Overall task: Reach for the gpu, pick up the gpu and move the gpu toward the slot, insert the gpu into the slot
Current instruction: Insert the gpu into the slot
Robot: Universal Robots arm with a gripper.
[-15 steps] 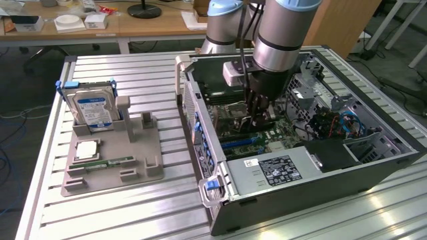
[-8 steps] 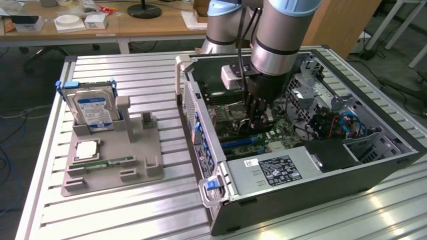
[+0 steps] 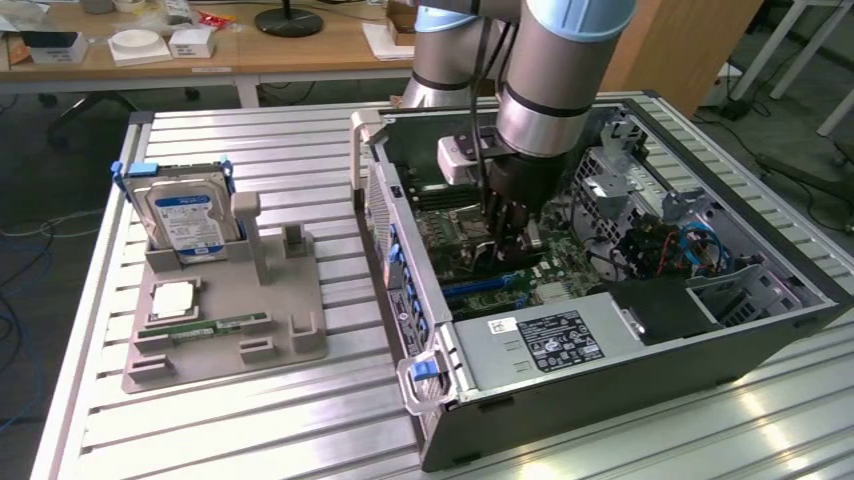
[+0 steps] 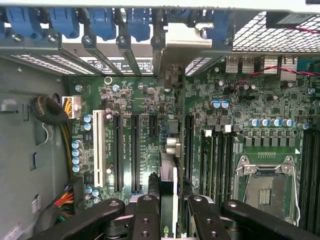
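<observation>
The end effector (image 3: 514, 262) reaches down into the open computer case (image 3: 747, 335), which lies on its side on the slatted metal desk (image 3: 267, 420); in the exterior view the arm's grey column (image 3: 561, 80) comes in from twelve o'clock and ends just above the motherboard (image 3: 447, 235) near the middle of the case.

In the wrist view the black fingers (image 4: 145, 217) are drawn narrow around the gpu (image 4: 169, 190), a thin card seen edge-on between them; they grip it from both faces. The card stands upright over the motherboard (image 4: 250, 100), lined up along the long black expansion slots (image 4: 135, 152); its grey metal bracket (image 4: 187, 42) sits up at the twelve o'clock end, against the row of rear slot covers with blue latches (image 4: 102, 22). The card seems to sit low against the board, though the edge-on view does not settle whether its contacts have entered the slot.

The empty processor socket (image 4: 267, 187) lies at about four o'clock from the card in the wrist view; a bundle of cables (image 4: 50, 112) curls at nine o'clock.

Outside the case, at nine o'clock in the exterior view, a grey holder tray (image 3: 234, 300) carries an upright hard drive (image 3: 187, 220) with a blue-white label and a small green memory stick (image 3: 214, 325).
</observation>
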